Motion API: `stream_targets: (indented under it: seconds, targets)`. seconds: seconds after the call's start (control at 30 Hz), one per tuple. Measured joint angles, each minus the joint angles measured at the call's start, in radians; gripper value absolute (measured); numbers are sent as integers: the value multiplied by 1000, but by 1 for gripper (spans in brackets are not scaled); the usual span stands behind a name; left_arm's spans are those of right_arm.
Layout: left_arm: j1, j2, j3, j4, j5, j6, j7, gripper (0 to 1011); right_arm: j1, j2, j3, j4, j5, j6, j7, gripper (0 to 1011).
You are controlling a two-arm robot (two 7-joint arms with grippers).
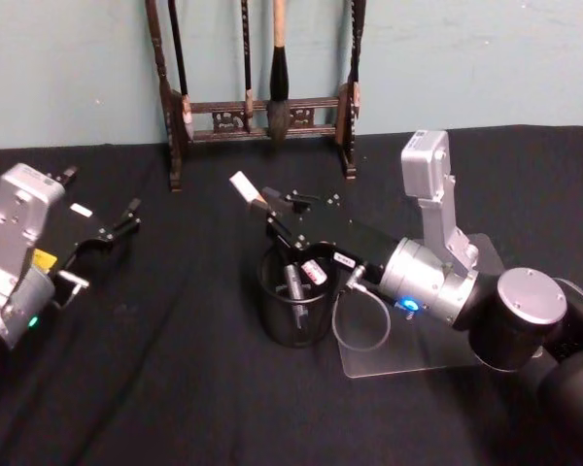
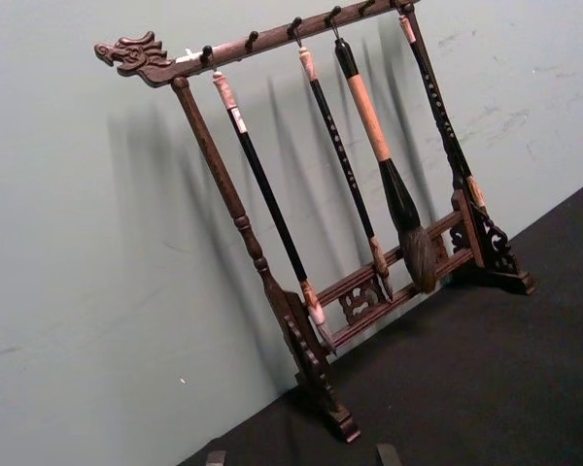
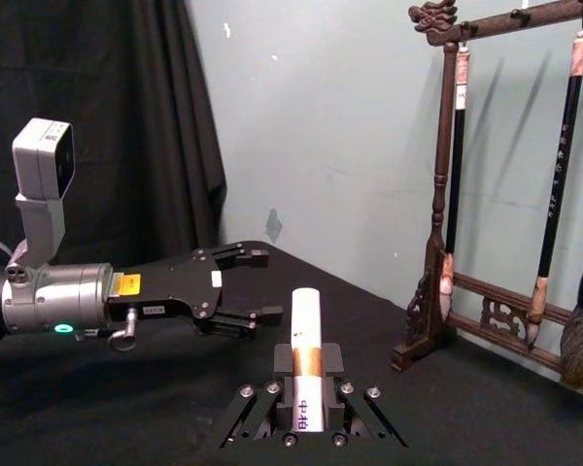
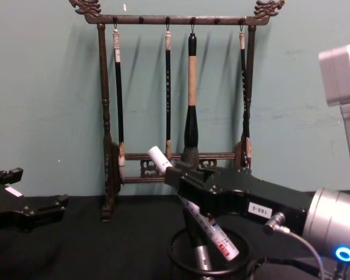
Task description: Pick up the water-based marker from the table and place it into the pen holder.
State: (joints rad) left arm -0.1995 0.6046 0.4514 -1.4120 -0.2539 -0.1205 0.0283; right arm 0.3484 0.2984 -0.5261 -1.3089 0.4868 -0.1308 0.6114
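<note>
1. The brush rack [image 1: 262, 107] stands at the back of the table [image 1: 175, 388], behind the holder [image 1: 293, 313], which I take as my landmark.
2. My right arm reaches in from the holder's right and ends over its mouth; my left gripper [image 1: 126, 221] hangs idle well to the holder's left, fingers spread and holding nothing.
3. The holder sits upright directly under my right gripper [image 1: 290, 243], with another pen [image 4: 202, 256] already leaning inside it.
4. My right gripper is pinching the marker [image 4: 192, 201] nearer its upper end.
5. The marker's long axis is tilted: its lower end dips inside the holder's rim, while its white upper end points up, back and left of the holder. I judge that letting go here would drop it in.
</note>
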Motion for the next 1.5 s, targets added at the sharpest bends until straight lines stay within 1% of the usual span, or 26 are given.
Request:
stream_targets:
  seconds: [0.4,0.67,1.03,1.07,1.1,1.13,1.2,1.27,1.3,1.33,1.37,1.4,1.47,1.5]
  targets:
    - [0,0,0,0,0,0,0,1001,-2,-7,-3,29,-4,-15,1,176]
    - [0,0,0,0,0,0,0,1001,-11,-2,-1,29,-11,-17,-2,176]
    - [0,0,0,0,0,0,0,1001,-10,-3,0,28,-11,-17,-2,187]
    - [0,0,0,0,0,0,0,1001,-10,-3,0,28,-10,-17,-2,227]
    - [0,0,0,0,0,0,0,1001,-10,-3,0,28,-10,-16,-2,236]
    - [0,0,0,0,0,0,0,1001,-10,-3,0,28,-10,-16,-2,302]
    - [0,0,0,0,0,0,0,1001,-10,-3,0,28,-10,-16,-2,321]
    - [0,0,0,0,0,0,0,1001,-10,-3,0,28,-10,-16,-2,418]
    - [0,0,0,0,0,0,0,1001,-9,-3,0,28,-10,-16,-2,418]
    - [0,0,0,0,0,0,0,1001,-9,-3,0,28,-10,-16,-2,460]
    - [0,0,0,0,0,0,0,1001,-9,-3,0,28,-10,-16,-2,481]
    - [0,0,0,0,0,0,0,1001,-9,-3,0,28,-10,-16,-2,540]
    - [0,0,0,0,0,0,0,1001,-9,-3,0,28,-10,-15,-2,574]
    - [0,0,0,0,0,0,0,1001,-9,-3,0,28,-9,-15,-2,624]
